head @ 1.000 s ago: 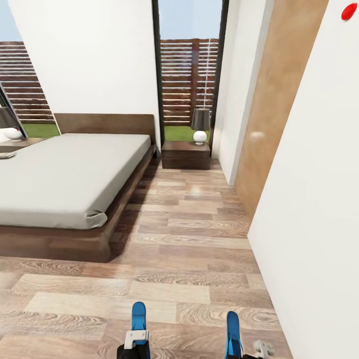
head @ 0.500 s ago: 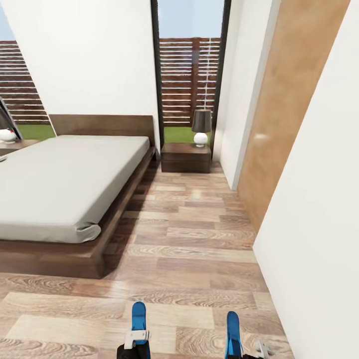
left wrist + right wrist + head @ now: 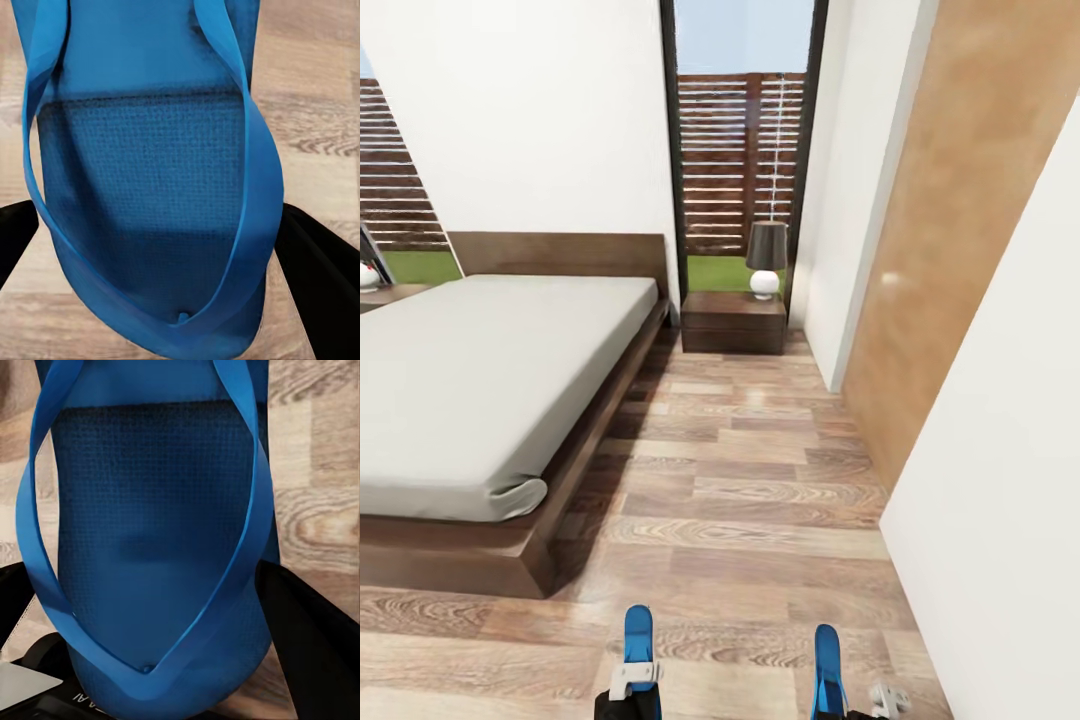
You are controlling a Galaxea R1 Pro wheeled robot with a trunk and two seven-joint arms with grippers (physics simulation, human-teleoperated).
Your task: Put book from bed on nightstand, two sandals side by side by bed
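Each arm carries one blue flip-flop low over the wood-plank floor (image 3: 760, 500), short of the foot of the bed (image 3: 490, 370). The left pincer (image 3: 632, 682) is clenched on the left sandal (image 3: 637, 636); in the left wrist view that sandal (image 3: 150, 172) lies between the two dark fingers (image 3: 322, 277), its thong straps arching over the textured sole. The right pincer (image 3: 860, 700) grips the right sandal (image 3: 826, 665) in the same way, and the right wrist view has the sandal (image 3: 157, 532) pinched between black fingers (image 3: 307, 622) with floor planks behind it. Seen from the head camera, the two sandals are apart from each other, both pointing toward the robot, heels toward the far wall.

The bed has a plain grey mattress on a dark wooden base, with its headboard against the white wall. Just beside the bed's head, under the tall window (image 3: 740, 140), stands a nightstand (image 3: 734, 322) with a small lamp (image 3: 765, 258) on its top. A brown door (image 3: 950, 250) lies across the floor from the bed.
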